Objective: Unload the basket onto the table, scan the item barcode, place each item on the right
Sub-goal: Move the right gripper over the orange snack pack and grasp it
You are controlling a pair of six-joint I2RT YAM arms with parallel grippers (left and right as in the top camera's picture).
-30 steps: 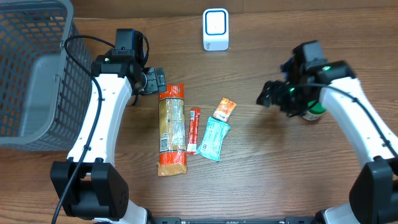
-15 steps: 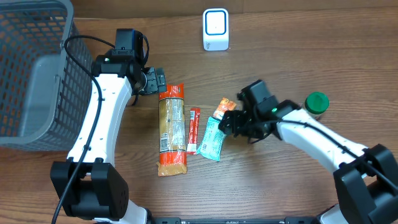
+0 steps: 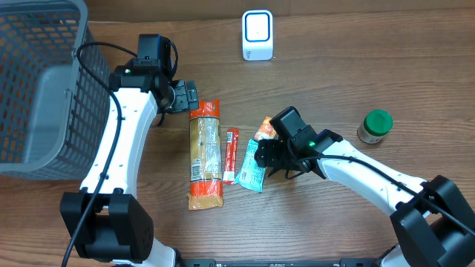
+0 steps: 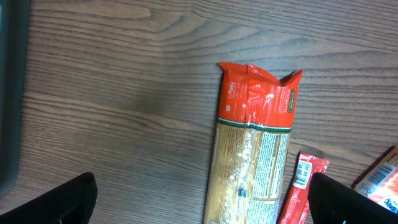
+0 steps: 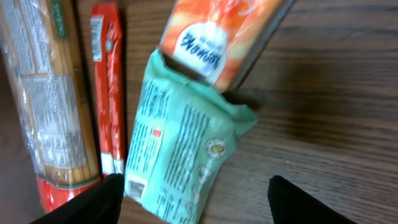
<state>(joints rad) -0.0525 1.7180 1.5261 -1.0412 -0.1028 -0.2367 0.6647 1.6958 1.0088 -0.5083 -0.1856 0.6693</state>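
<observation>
**Right gripper** (image 3: 267,157): a second ago it was up by the green-lidded jar (image 3: 375,124). It has since swung across and now hangs low over the teal packet (image 5: 177,149). Its jaws are apart, one finger either side of the packet's lower end, with nothing clamped. This looks like lining up for a pick.

**Teal packet**: lies flat on the wood, unmoved, just beside the red stick sachet (image 5: 109,87), its top end touching the orange sachet (image 5: 217,34).

**White scanner** (image 3: 257,35): stands at the far edge, well apart from the packet, so the carry is still to come.

**Left gripper** (image 3: 184,95): spread wide and empty, unmoved at the top end of the pasta packet (image 4: 255,155).

**Barcode**: one is visible at the lower left corner of the packet's printed face. The wrist view cuts off its lower edge, and from overhead the arm covers part of it.
</observation>
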